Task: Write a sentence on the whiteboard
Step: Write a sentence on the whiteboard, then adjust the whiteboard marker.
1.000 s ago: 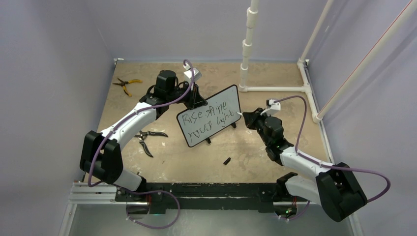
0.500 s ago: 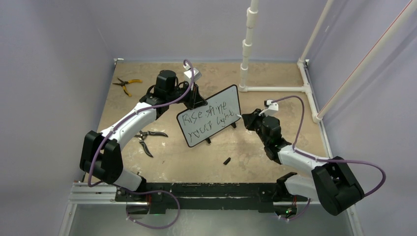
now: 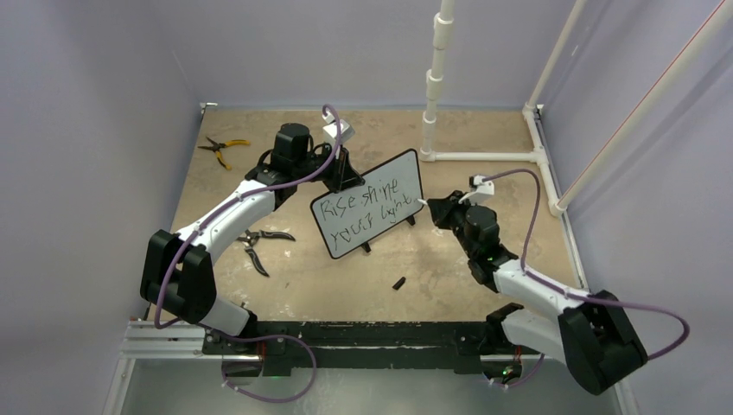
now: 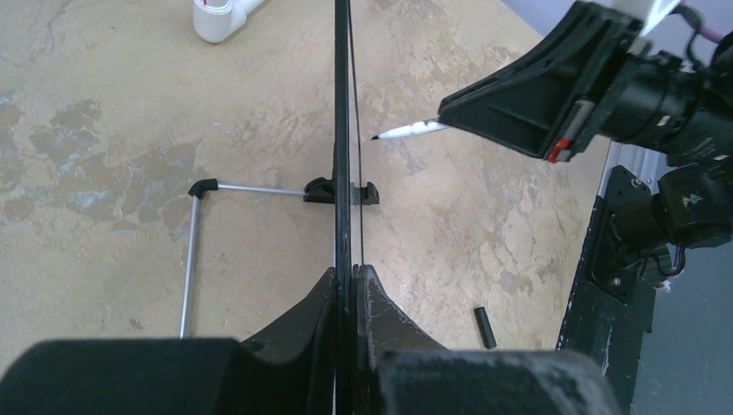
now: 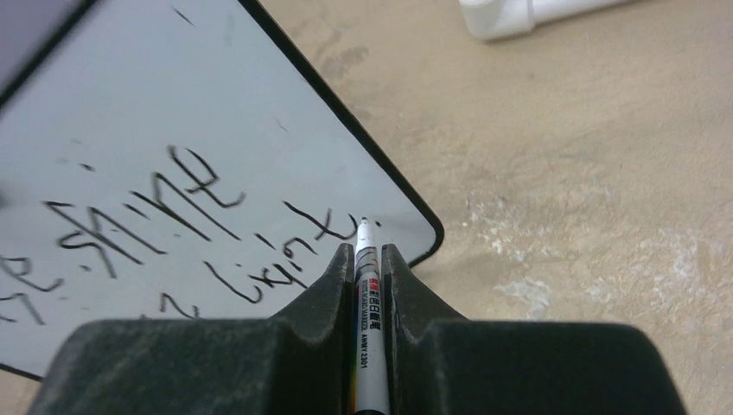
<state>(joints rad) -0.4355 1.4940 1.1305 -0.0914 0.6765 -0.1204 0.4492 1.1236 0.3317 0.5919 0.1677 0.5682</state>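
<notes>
The whiteboard (image 3: 367, 214) is clamped by the left gripper (image 4: 346, 284), and a marker (image 5: 366, 298) is pinched by the right gripper (image 5: 369, 259) beside the sentence (image 5: 173, 216).

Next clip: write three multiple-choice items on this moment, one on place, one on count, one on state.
1. Where does the small black cylinder lie? A) on the table, in front of the whiteboard B) behind it C) atop its frame
2. How many rows does the sentence fill? A) one B) two C) four
3. The right end effector is A) open, empty B) shut on the board's frame C) shut on a marker
1 A: the top view shows it on bare tabletop nearer the arm bases. 2 B: two slanted rows of lettering. 3 C: its wrist view shows it clamping the marker's barrel.
</notes>
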